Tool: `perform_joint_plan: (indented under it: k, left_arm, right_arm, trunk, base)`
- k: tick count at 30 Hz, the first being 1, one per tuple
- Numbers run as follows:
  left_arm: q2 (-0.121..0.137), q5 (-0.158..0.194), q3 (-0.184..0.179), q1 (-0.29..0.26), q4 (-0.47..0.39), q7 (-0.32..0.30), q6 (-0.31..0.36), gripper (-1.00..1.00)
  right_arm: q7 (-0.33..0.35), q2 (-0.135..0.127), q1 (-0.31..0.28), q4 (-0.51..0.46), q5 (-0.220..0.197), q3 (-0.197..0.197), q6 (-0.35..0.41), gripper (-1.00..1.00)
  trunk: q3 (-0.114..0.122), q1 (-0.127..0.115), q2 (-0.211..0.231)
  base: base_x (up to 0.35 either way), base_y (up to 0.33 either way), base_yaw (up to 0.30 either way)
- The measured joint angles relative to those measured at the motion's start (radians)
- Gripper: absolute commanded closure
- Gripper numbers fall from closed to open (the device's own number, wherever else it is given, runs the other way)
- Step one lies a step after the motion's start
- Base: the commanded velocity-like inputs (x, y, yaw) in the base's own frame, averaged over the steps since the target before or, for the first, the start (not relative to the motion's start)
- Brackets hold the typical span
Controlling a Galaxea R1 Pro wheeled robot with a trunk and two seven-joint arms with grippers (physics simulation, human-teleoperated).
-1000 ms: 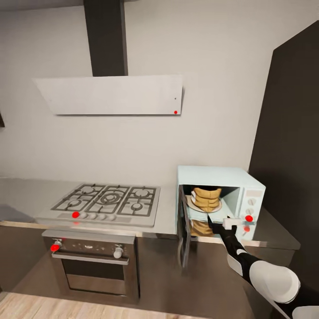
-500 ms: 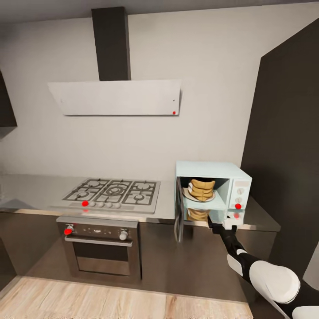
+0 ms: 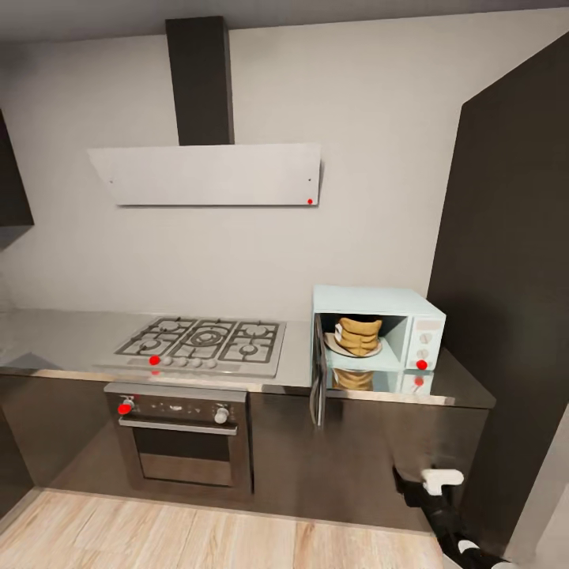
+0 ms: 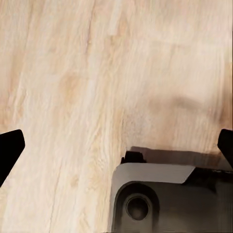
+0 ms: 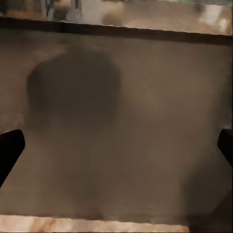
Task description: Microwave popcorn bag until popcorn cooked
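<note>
With the popcorn bag [image 3: 358, 335] on the plate inside the microwave [image 3: 379, 329], my empty, wide-open right claw [image 3: 412, 482] should push the door [image 3: 318, 380] fully shut.

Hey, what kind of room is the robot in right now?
A home kitchen, most likely. There is a gas hob set into a steel countertop over a built-in oven, an extractor hood above, and a mint-blue microwave standing open.

Home kitchen: gas hob [image 3: 201, 342], built-in oven [image 3: 183, 439], extractor hood [image 3: 207, 174], steel countertop [image 3: 55, 336], microwave [image 3: 378, 336].
</note>
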Motion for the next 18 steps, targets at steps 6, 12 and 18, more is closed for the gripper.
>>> perform_joint_plan:
  k: [6, 12, 18]
  left_arm:
    - [-0.006, 0.001, 0.002, 0.001, -0.312, 0.002, 0.011, -1.0]
    - [-0.016, 0.001, 0.003, -0.052, -0.473, 0.0, 0.106, -1.0]
    - [-0.029, 0.001, 0.001, -0.321, -0.456, -0.001, 0.178, -1.0]
  right_arm:
    - [-0.002, -0.005, 0.17, 0.011, 0.001, 0.001, 0.031, -1.0]
    - [0.001, 0.003, 0.354, 0.023, 0.002, 0.007, 0.402, -1.0]
    - [-0.001, 0.034, 0.457, 0.024, 0.001, 0.007, 0.481, -1.0]
  trunk:
    - [0.0, 0.0, 0.0]
    - [0.0, 0.0, 0.0]
    - [0.0, 0.0, 0.0]
  base:
    - [0.0, 0.0, 0.0]
    - [0.0, 0.0, 0.0]
    - [0.0, 0.0, 0.0]
